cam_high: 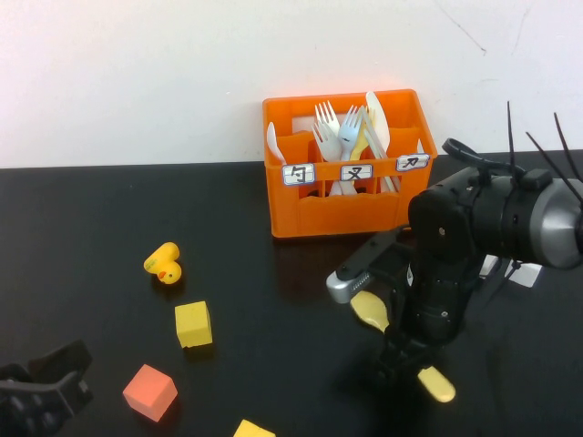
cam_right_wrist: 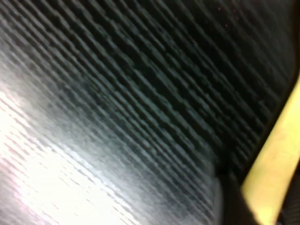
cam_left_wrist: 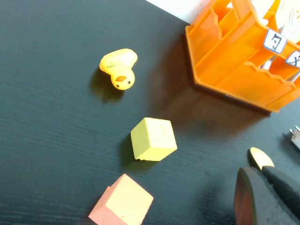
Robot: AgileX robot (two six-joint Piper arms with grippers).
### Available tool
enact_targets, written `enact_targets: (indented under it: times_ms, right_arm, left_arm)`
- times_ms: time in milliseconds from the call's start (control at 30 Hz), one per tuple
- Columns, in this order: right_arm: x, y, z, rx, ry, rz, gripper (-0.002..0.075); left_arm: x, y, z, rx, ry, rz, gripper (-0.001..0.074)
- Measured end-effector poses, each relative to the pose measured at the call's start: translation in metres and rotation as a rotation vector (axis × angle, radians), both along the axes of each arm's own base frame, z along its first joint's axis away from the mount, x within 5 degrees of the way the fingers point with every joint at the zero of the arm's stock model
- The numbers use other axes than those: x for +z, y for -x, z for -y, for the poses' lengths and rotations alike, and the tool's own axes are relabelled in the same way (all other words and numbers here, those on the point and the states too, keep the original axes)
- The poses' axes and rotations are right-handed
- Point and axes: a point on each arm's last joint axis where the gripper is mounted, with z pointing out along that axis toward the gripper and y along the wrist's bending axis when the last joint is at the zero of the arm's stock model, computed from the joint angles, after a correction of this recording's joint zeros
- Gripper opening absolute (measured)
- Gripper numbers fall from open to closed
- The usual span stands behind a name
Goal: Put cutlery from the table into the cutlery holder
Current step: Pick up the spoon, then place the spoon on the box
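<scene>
Two arms are showing over the table (cam_high: 109,209): the left gripper (cam_high: 41,391) is sitting at the near left corner with its fingers closed on nothing, and the right gripper (cam_high: 401,350) is pointing straight down near the near edge, right of centre, directly over the yellow spoon (cam_high: 435,382). The spoon is lying flat on the table, its bowl (cam_high: 369,309) and handle end sticking out either side of the gripper; whether the fingers are already pinching it I cannot tell. The orange cutlery holder (cam_high: 342,214) is standing toward the far edge, holding white cutlery (cam_high: 326,123) and a light blue fork (cam_high: 350,127) upright. A yellow duck (cam_high: 164,264), a yellow cube (cam_high: 193,324) and an orange cube (cam_high: 149,391) are resting toward the left.
</scene>
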Motion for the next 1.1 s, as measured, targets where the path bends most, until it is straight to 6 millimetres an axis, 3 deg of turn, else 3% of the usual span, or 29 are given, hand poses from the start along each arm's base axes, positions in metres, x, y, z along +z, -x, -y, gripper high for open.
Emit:
enact_targets:
  times_ms: [100, 367, 500, 567, 767, 1100]
  right_arm:
    - [0.000, 0.000, 0.000, 0.003, 0.005, 0.001, 0.0169]
    - [0.001, 0.000, 0.000, 0.010, 0.000, 0.006, 0.0171]
    - [0.005, 0.001, 0.000, 0.028, -0.014, 0.009, 0.0171]
    - [0.012, 0.001, -0.001, 0.037, -0.033, 0.024, 0.0171]
    - [0.062, 0.003, 0.000, 0.039, -0.145, 0.171, 0.0171]
    - [0.117, -0.001, -0.004, 0.013, -0.373, 0.466, 0.0171]
  left_arm:
    - [0.000, 0.000, 0.000, 0.000, 0.000, 0.000, -0.0001]
    - [0.002, -0.001, 0.000, -0.020, -0.039, 0.040, -0.0001]
    - [0.007, -0.003, 0.000, -0.075, -0.191, 0.152, -0.0001]
    - [0.010, -0.004, 0.000, -0.114, -0.308, 0.229, -0.0001]
    - [0.018, -0.006, 0.000, -0.220, -0.656, 0.429, -0.0001]
    - [0.019, -0.006, 0.000, -0.211, -0.667, 0.439, -0.0001]
